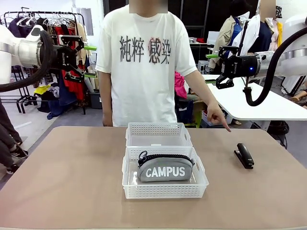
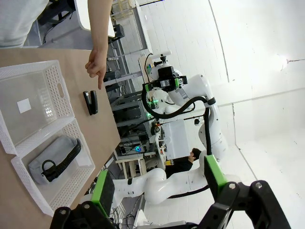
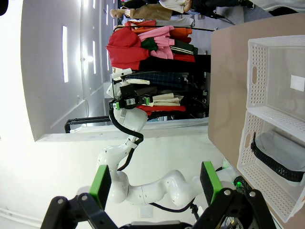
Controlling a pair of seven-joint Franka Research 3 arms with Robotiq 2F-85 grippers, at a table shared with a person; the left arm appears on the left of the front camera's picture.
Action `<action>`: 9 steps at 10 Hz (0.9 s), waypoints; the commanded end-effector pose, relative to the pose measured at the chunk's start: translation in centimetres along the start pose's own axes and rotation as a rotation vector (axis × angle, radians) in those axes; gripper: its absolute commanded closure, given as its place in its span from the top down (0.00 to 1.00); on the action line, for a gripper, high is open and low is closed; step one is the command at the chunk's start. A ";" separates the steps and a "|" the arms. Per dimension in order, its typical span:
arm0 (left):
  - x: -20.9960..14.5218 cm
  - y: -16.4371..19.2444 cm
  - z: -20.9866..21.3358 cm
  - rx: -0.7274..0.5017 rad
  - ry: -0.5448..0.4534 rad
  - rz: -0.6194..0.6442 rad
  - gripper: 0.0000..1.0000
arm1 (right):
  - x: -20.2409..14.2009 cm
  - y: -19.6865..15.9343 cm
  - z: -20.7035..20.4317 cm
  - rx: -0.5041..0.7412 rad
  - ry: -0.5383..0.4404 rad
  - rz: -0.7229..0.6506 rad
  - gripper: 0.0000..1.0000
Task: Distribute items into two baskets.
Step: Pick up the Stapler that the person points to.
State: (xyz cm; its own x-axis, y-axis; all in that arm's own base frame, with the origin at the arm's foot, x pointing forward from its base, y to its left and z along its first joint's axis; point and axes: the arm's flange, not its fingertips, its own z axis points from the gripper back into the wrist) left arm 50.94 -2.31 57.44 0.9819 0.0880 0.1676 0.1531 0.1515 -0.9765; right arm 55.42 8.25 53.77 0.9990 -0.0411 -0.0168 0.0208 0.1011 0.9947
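Observation:
Two white lattice baskets stand end to end at mid-table. The near basket (image 1: 129, 179) holds the grey "CAMPUS" pouch (image 1: 165, 168), also visible as the pouch (image 2: 53, 160) and the pouch (image 3: 282, 151). The far basket (image 1: 157, 128) holds nothing. The black stapler (image 1: 244, 155) lies on the table to the right; the person's hand (image 1: 218, 116) points a finger down toward it. My left gripper (image 1: 90, 61) hangs open, high at the left, far from the table. My right gripper (image 1: 211, 68) hangs open, high at the right. Both hold nothing.
The person stands at the far edge, right behind the baskets. The brown tabletop (image 1: 72, 177) is bare left of the baskets and in front of the stapler. A white table (image 1: 259, 103) and clothes racks stand beyond.

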 end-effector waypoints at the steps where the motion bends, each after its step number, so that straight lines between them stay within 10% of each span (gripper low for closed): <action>1: -0.1 -0.2 0.0 -0.002 0.000 -0.003 1.00 | 0.0 0.3 0.0 -0.001 -0.009 0.005 1.00; 4: -0.1 -0.2 0.0 -0.002 0.000 -0.003 1.00 | 0.0 0.0 0.0 0.000 0.000 0.000 1.00; 9: -0.1 -0.2 0.0 -0.002 0.000 -0.003 1.00 | -1.0 4.3 -4.0 -0.550 0.104 0.064 1.00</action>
State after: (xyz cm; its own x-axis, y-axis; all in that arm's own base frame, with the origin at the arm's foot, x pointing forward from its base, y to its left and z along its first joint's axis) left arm 50.95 -2.33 57.46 0.9819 0.0876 0.1680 0.1535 0.1517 -0.9764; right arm 54.52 11.65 56.51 0.9976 0.0629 0.0292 -0.0565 0.4925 0.8685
